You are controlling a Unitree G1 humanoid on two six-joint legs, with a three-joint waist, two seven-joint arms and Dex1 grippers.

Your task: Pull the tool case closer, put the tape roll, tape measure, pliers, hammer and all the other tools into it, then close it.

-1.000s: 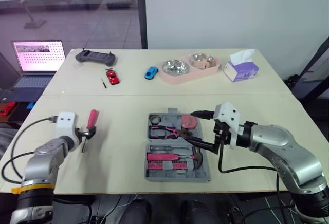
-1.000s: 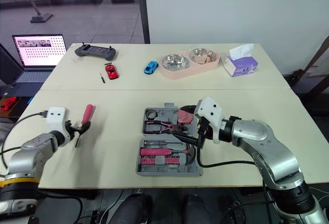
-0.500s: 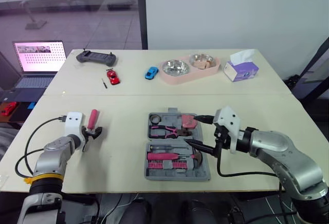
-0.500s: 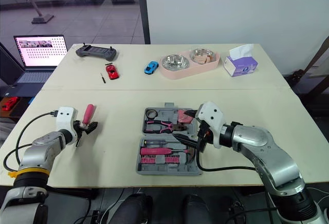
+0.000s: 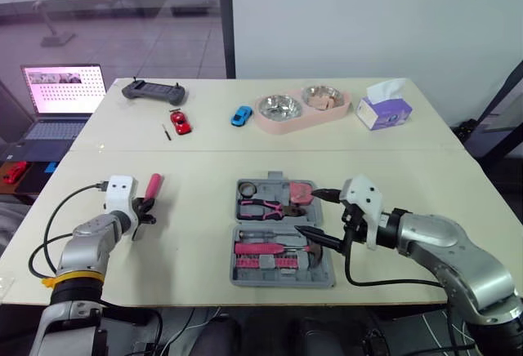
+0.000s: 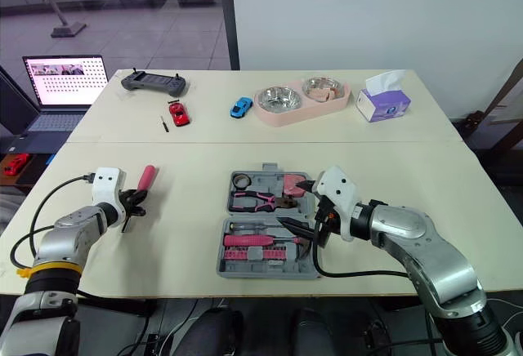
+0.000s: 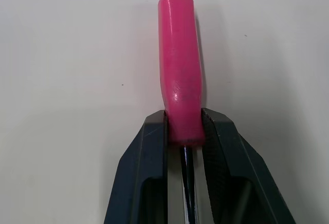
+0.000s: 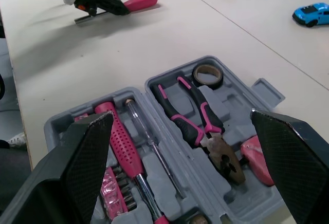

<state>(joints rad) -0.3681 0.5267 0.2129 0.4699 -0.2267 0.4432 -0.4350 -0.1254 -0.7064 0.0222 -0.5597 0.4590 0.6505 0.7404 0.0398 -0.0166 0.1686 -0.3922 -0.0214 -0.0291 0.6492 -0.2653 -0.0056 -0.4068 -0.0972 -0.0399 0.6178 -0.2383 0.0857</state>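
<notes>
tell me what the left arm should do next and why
Probably lift the pink screwdriver and carry it across to the tool case: the left gripper is shut on the base of its handle, and the open case sits well off toward the robot's right.

Screwdriver (image 7: 180, 70): glossy smooth pink plastic handle, dark metal shaft. Tool case (image 8: 236, 103): matt grey moulded plastic. Table (image 5: 196, 233) matt and smooth; bowls (image 5: 279, 108) shiny metal.
</notes>
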